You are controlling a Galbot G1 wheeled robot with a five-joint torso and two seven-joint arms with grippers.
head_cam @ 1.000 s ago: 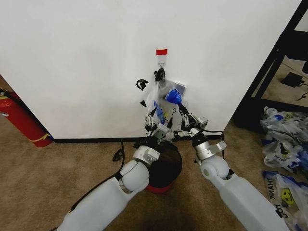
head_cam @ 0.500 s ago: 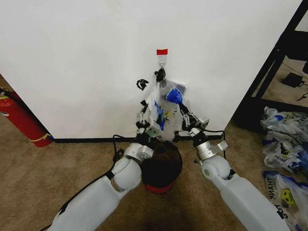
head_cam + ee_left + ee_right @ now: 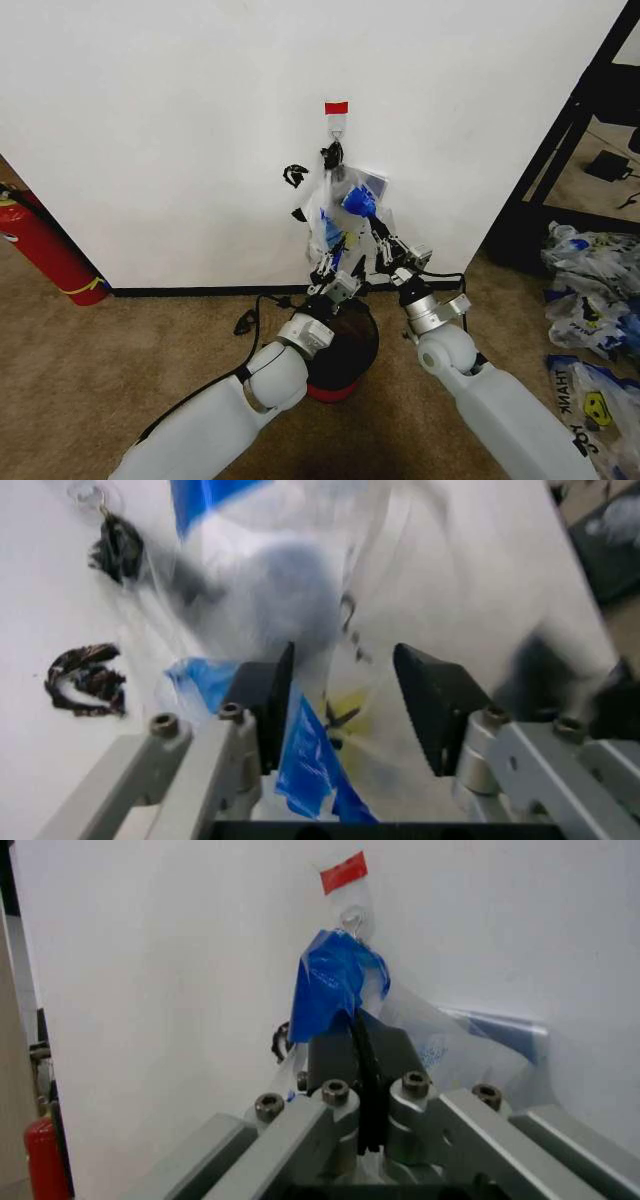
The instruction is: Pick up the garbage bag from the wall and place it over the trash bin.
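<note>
While the garbage bag hangs from the hook under the red tape on the wall, the head view shows both arms raised to it above the trash bin. From the left wrist, the left gripper stands spread, plastic between its pads but not pinched. From the right wrist, the right gripper is pressed together on a blue fold just below the hook. Closing the left before lifting the handle clear seems wise, since thin film slips and tears.
</note>
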